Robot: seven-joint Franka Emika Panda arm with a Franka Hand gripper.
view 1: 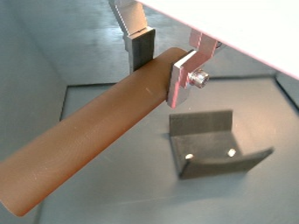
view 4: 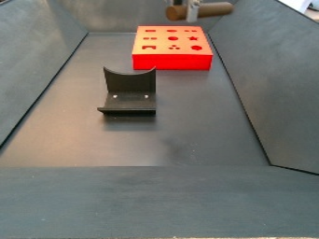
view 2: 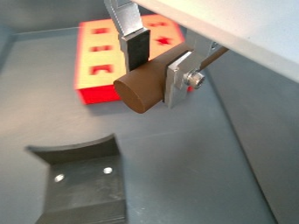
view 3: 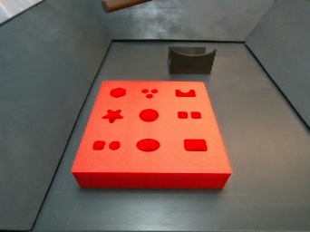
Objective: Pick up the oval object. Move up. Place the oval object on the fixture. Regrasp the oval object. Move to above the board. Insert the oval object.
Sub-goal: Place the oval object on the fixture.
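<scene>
The claw is closed on the oval object, a brown peg gripped near one end between a dark-padded finger and a silver plate finger, so that most of its length juts out free to one side. In both wrist views the peg lies roughly level, well clear of the grey table below, which suggests it is being carried, not set down. In a side view the claw and peg appear only at the upper edge, high above the far end of the board; in a side view only the peg's tip shows at the top. The fixture stands on the table beneath and a little aside of the peg, its curved notch facing up and empty, with two pale screw holes in its base plate. The level, end-held grip looks suited to laying the peg across that notch, so the placing step seems the one in hand. The board's cut-outs are all vacant.
</scene>
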